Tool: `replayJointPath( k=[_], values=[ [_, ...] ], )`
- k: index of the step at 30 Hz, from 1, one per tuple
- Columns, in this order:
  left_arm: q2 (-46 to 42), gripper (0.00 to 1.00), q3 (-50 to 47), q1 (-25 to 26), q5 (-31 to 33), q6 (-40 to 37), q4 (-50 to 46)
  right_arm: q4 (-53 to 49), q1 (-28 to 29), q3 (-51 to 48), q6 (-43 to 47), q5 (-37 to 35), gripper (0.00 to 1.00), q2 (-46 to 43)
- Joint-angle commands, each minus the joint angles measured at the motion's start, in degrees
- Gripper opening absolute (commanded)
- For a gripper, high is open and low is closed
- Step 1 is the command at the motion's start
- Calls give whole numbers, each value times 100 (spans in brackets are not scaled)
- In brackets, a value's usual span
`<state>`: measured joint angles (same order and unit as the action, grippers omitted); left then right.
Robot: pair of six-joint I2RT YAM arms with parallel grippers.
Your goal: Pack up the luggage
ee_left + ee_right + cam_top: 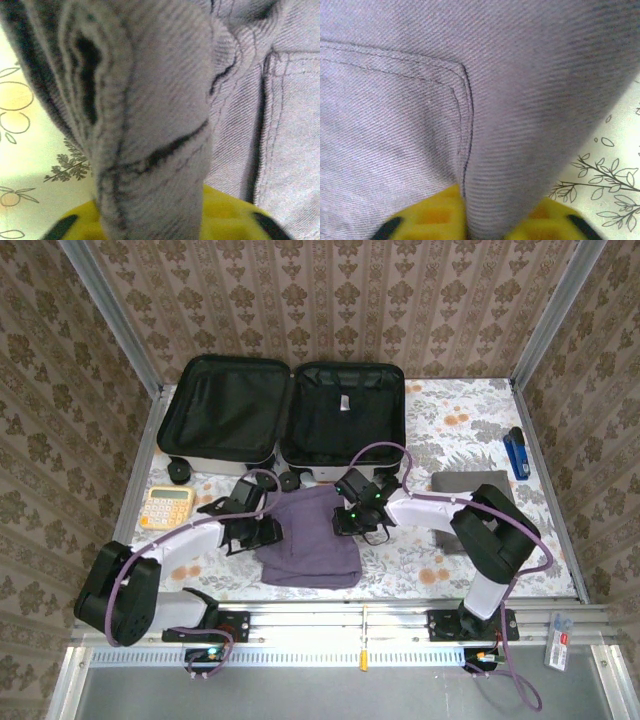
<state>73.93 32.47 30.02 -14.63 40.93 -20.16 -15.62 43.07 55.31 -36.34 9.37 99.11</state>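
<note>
Nearest the left wrist lens: a thick fold of the purple-grey garment [165,100], twill weave with a stitched pocket edge, bunched upright between the yellow pads [227,212] of the left gripper [155,222]. The jaws are clamped on that fold. From overhead the pinch sits at the garment's 9 o'clock edge.

Far left on the floral table [420,560]: a yellow calculator [167,506], at 9 o'clock of the garment and apart from it, untouched.

The garment lies mid-table between the two arms. Each arm reaches in from its own side, so the cloth is taken at opposite edges. My judgement is that a two-point hold keeps it from sagging or unfolding once lifted.

The luggage [225,458] is at 12 o'clock of the garment, just beyond it. It is opened flat with both black-lined halves facing up and the wheels toward me. Laid out like that, either half can take a load lowered from above. I can make out no cargo inside, so I judge the packing not yet begun.

The right gripper [465,222] is likewise closed on the garment, with cloth and a pocket seam wedged between its yellow pads [427,217]. It holds the 2 o'clock edge.

Further right: a grey folded item [470,482] at 3 o'clock and a blue stapler [516,452] at 2 o'clock. Both are well apart from the grip.
</note>
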Motion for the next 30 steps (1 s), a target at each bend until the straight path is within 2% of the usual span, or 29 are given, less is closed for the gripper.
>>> replayJointPath(
  k=[1, 3, 8, 15, 19, 24, 30],
  values=[
    [269, 9, 96, 97, -150, -217, 58, -68, 59, 187, 10, 74, 0, 8],
    [258, 0, 178, 122, -163, -277, 1, -143, 56, 254, 77, 66, 0, -27],
    [-18, 0, 432, 162, 91, -390, -481, -405, 53, 455, 243, 72, 0, -260],
    [-913, 0, 1155, 162, 258, -596, -1380, -962, 18, 947, 576, 111, 0, -861],
    [-1097, 0, 1625, 159, 362, -737, -1900, -1128, -65, 1131, 686, 170, 0, -1186],
    [-1241, 0, 1885, 118, 430, -813, -1846, -1436, -249, 1430, 888, 196, 0, -1517],
    [-985, 0, 2516, 109, 272, -1036, -1487, -1743, -669, 1825, 1138, 235, 0, -1719]
  ],
)
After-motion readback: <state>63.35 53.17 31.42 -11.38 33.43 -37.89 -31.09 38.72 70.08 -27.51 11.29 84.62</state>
